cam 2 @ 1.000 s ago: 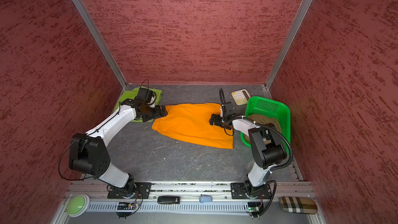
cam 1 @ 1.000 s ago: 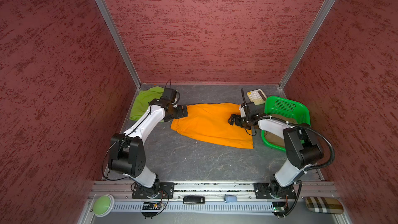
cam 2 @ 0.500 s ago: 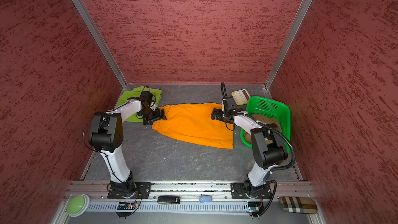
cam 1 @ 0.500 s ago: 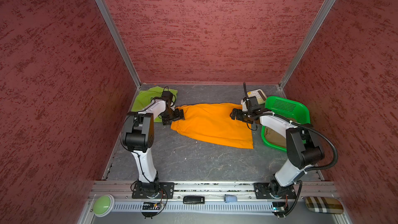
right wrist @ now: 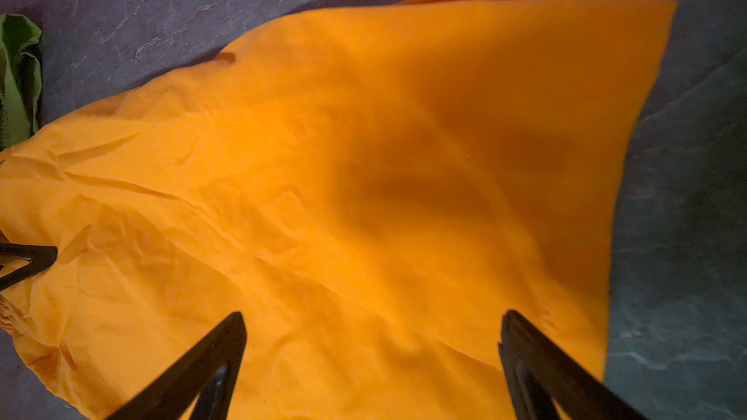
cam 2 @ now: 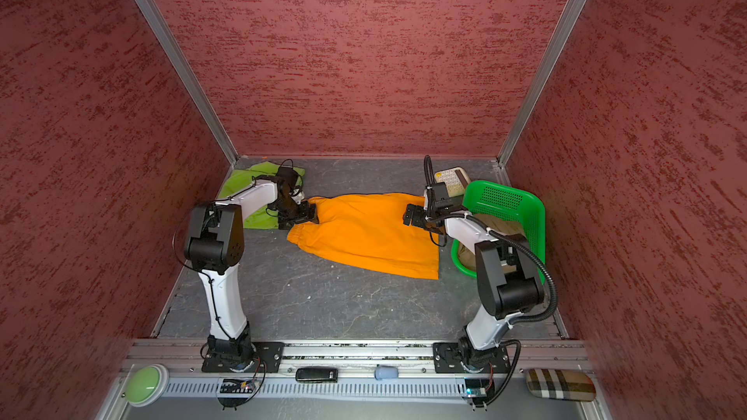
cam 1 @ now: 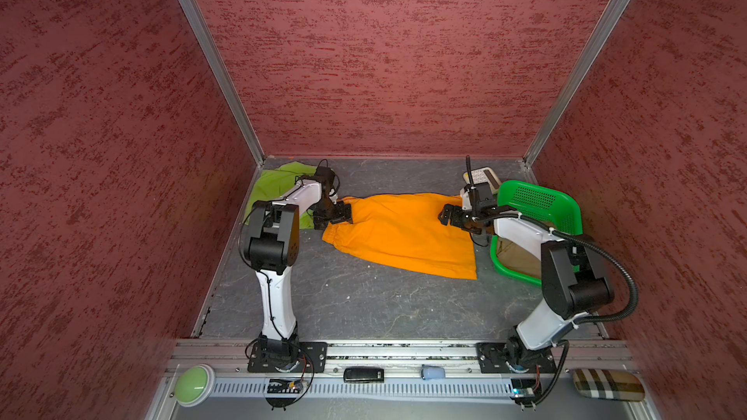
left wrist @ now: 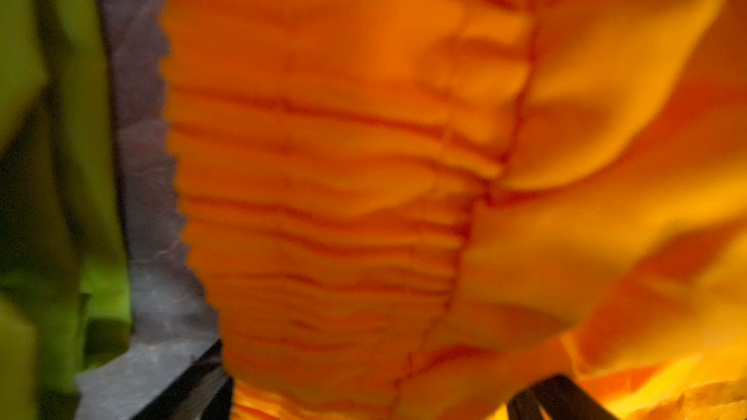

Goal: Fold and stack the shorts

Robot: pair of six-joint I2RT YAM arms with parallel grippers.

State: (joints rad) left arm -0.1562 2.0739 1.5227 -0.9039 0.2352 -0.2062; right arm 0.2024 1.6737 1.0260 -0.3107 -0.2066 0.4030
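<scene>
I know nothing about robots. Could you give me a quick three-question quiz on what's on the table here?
1. True or false: the right gripper is open over the orange shorts.
2. Which shorts lie in the green basket? A lime green, B khaki, C orange.
3. Fill in: the left gripper is at the orange shorts' ____.
Key: 1 true; 2 B, the khaki shorts; 3 waistband.
</scene>
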